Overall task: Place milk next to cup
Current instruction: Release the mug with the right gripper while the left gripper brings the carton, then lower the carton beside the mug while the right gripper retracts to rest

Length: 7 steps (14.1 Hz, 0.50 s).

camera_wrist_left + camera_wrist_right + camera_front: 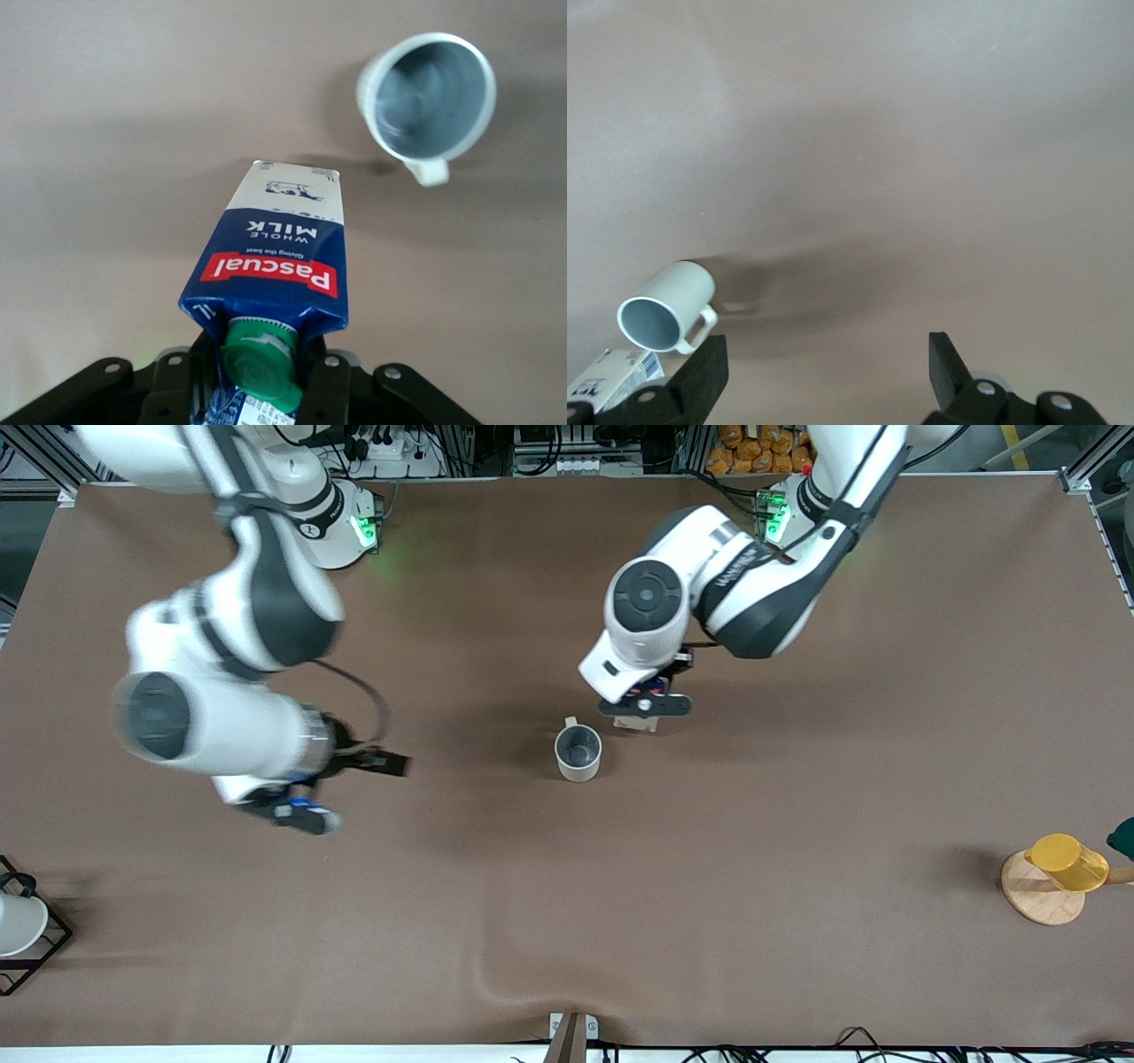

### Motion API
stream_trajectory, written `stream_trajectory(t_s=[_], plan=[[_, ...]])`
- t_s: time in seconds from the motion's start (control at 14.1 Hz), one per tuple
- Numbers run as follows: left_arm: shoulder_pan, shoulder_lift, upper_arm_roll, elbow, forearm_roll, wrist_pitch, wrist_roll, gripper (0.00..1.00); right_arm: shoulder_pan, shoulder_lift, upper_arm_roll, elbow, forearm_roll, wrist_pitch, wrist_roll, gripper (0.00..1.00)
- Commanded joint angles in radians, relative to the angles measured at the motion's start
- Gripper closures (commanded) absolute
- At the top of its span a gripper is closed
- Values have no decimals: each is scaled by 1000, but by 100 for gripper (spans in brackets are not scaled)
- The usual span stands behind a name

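The milk [275,257], a dark blue carton with a green cap and a red label, is held at its top by my left gripper [261,376], which is shut on it. In the front view only its pale base [640,724] shows under my left gripper [645,708]. Its base is at or just above the table. The cup [578,753], a grey-beige mug, stands close beside it, slightly nearer the front camera. The cup also shows in the left wrist view [427,93] and in the right wrist view [660,310]. My right gripper [345,788] is open and empty over bare table toward the right arm's end, as the right wrist view [826,354] shows.
A yellow cup [1067,864] lies on a wooden stand [1036,895] at the left arm's end, near the front. A white cup [18,923] sits in a black wire rack [49,948] at the right arm's end. The brown cloth has a ripple [523,988] near the front edge.
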<state>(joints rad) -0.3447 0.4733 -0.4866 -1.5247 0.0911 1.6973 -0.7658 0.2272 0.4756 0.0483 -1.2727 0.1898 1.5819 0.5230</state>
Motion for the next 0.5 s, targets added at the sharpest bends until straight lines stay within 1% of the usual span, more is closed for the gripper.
stream_trajectory(t_s=[0.0,0.14,0.21,0.43], plan=[[-66,80,11,99,19,-8,-17,74,-37,-66,10,-24,7,-54,-90,0],[-66,109,11,132,19,-4,-3,74,-52,-89,-5,-24,-12,-97,-142,0],[-68,123,11,141,19,2,-3,74,-81,-113,-5,-25,-12,-94,-165,0],[-68,145,11,144,19,60,-6,74,-155,-132,-7,-25,-29,-92,-337,0]])
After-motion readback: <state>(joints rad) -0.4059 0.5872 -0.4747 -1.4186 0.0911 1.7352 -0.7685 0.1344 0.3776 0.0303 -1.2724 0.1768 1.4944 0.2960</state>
